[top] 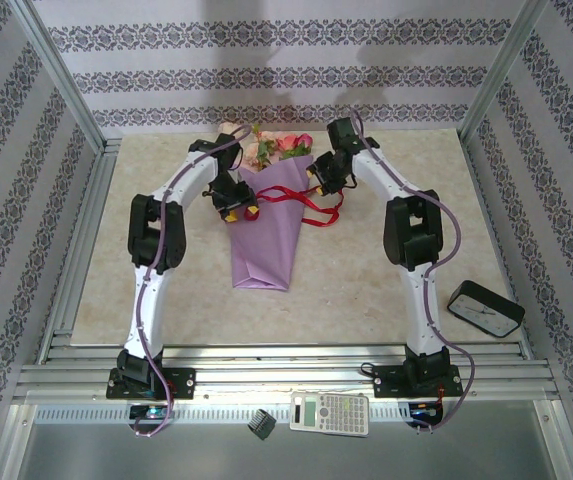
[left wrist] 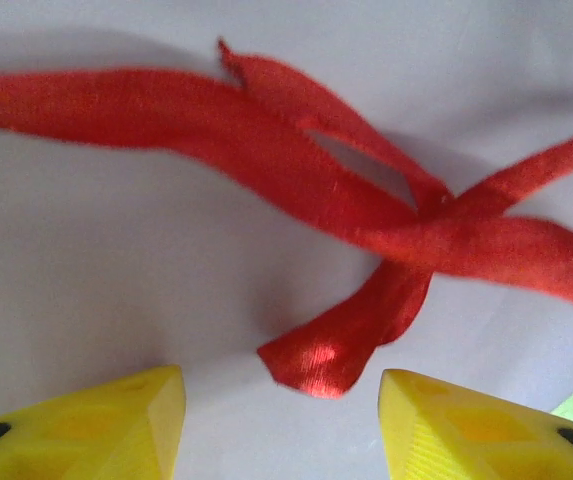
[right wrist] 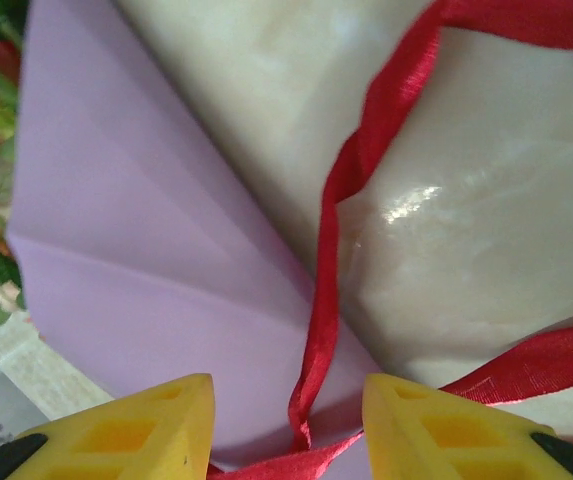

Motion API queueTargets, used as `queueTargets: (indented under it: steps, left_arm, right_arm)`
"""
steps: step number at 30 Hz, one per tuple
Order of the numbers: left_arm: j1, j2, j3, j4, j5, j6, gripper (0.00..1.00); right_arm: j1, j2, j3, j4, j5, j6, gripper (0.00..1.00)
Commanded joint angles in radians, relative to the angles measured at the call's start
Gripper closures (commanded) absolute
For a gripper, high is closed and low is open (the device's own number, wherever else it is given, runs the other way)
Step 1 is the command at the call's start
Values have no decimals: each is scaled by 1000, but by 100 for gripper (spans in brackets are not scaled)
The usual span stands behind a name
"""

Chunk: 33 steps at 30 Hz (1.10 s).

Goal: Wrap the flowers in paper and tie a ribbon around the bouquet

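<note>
- The left arm (top: 166,215) bends in toward the bouquet (top: 264,235), and the left jaws hang over the upper left edge of the bouquet, just below the blooms.
- The left jaws stand open: in the left wrist view the two yellow tips are apart with nothing clamped between them.
- Ahead of those tips the ribbon (left wrist: 266,140) lies on the lilac paper (left wrist: 86,290). Its strands cross in a tight twist off to the right. One short loose end curls down into the gap between the tips and touches neither.
- The bouquet lies flat on the bench (top: 366,290) between the two arms. Its narrow folded end points toward the arm bases and its wide end points away.
- The paper cone holds the flowers (top: 278,147). Pink and cream blooms and green leaves stick out of the wide far end of the bouquet.
- Seen from above, the ribbon crosses the upper part of the bouquet. It spills off the right side in loose red loops on the bench.
- The right arm (top: 406,215) reaches in so that the right jaws sit just right of the bouquet's wide end, over those loops.
- The right jaws are open too, with the yellow tips apart. One thin strand of ribbon runs down along the paper's edge into the gap between them. Whether it touches a tip cannot be told.
- A black clock (top: 486,308) lies well to the right of the bouquet.
- A calculator (top: 331,412) sits on the metal rail nearer the camera than the bouquet.
</note>
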Motion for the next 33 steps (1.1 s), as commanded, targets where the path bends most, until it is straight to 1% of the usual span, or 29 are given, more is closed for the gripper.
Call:
queueTargets:
  steps: [1,3,7,10,13,14,16,17,19,21,25,28,33]
  left_arm:
    - [-16,31,48,-34,-21,22,46]
    - [-22,41,53,-24,-19,18,48]
    - [-25,59,71,-16,-21,8,56]
    - [-25,64,81,-8,-21,2,63]
    - [-26,64,86,1,-19,-2,74]
    - [-25,64,87,2,-16,-3,80]
    - [-25,60,87,3,-9,-3,94]
    - [-26,53,85,0,-8,-3,100]
    - [-27,32,75,-4,-8,-3,100]
    - [-28,-7,47,-5,-2,-3,100]
    - [-17,-120,-52,2,31,-10,100]
    - [14,-237,-190,41,64,-32,100]
    - [126,-400,-397,63,115,-51,100]
  right_arm:
    - [11,24,-49,93,-3,132,56]
    - [9,37,-64,133,-8,168,56]
    - [14,75,-41,173,-7,203,59]
    - [21,109,-9,171,-11,215,64]
    - [28,120,-5,182,0,229,71]
    - [30,121,-5,183,7,231,74]
    - [32,115,-10,185,26,229,81]
    - [33,110,-11,184,35,225,86]
    - [33,103,-11,182,53,218,96]
    - [33,94,-13,179,68,211,100]
    - [29,70,-24,185,89,199,100]
    - [25,61,-20,181,92,182,100]
    - [17,34,-31,177,97,159,100]
